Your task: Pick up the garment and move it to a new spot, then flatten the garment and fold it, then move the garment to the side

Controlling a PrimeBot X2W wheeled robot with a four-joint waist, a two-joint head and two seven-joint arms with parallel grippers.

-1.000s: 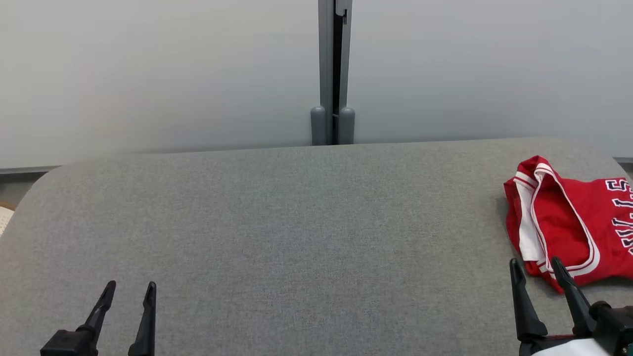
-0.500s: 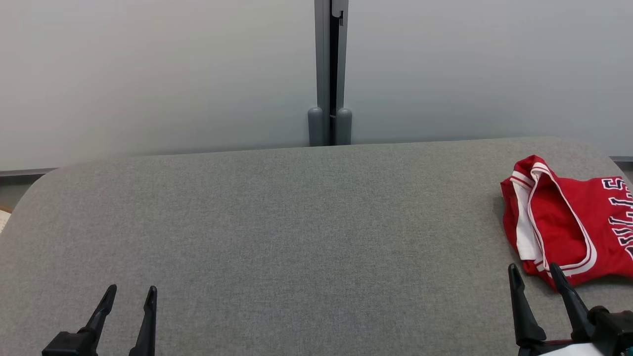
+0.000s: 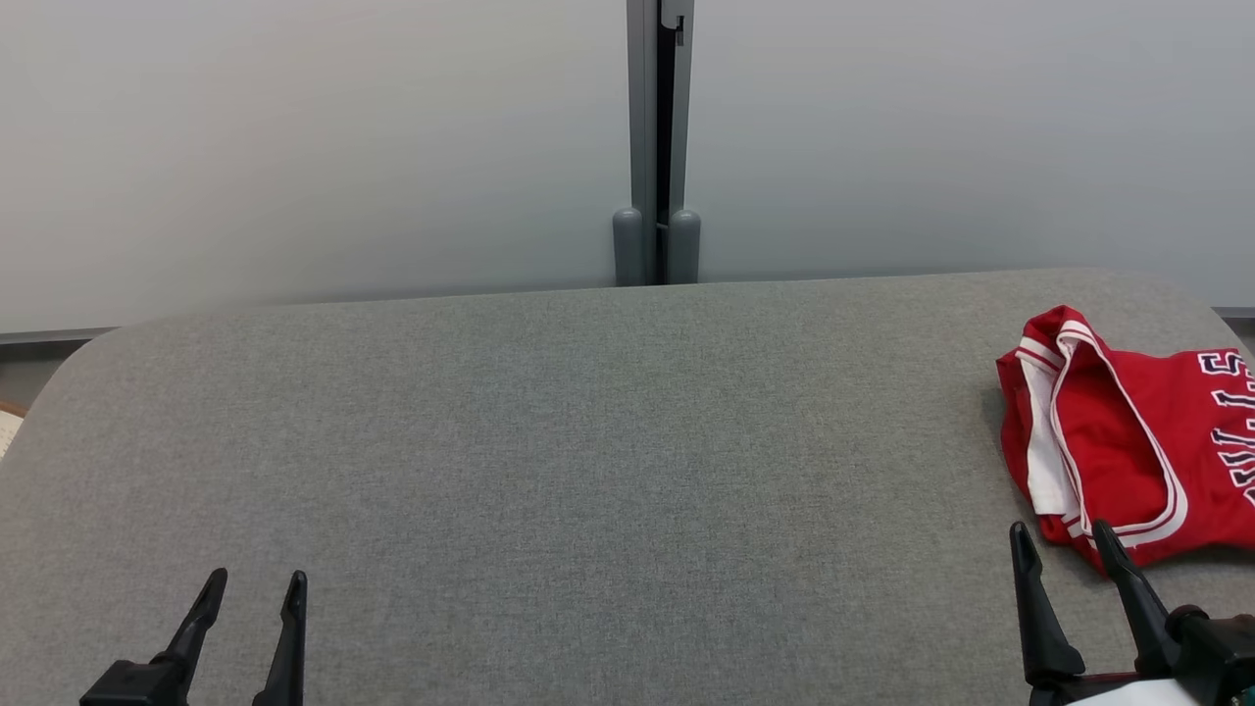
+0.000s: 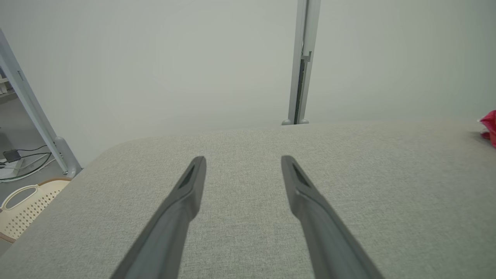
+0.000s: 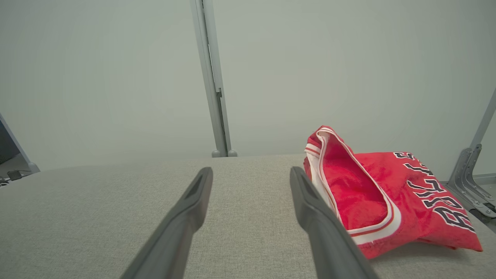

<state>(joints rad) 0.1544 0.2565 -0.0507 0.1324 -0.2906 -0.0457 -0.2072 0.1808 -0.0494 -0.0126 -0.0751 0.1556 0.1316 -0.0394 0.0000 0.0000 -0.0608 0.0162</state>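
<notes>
Garment (image 3: 1118, 441), red with white trim, lies bunched at three o'clock on the grey table (image 3: 588, 441); right gripper (image 3: 1060, 529) just beside it, left gripper (image 3: 257, 577) at seven o'clock, both spread wide and empty

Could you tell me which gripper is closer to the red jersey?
The right gripper, open beside the red jersey; the left gripper is across the table.

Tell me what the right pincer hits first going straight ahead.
Probably the red garment: its trimmed edge lies just beside the outer finger of the right pincer. Between the fingers lies bare table; depth is unclear.
</notes>
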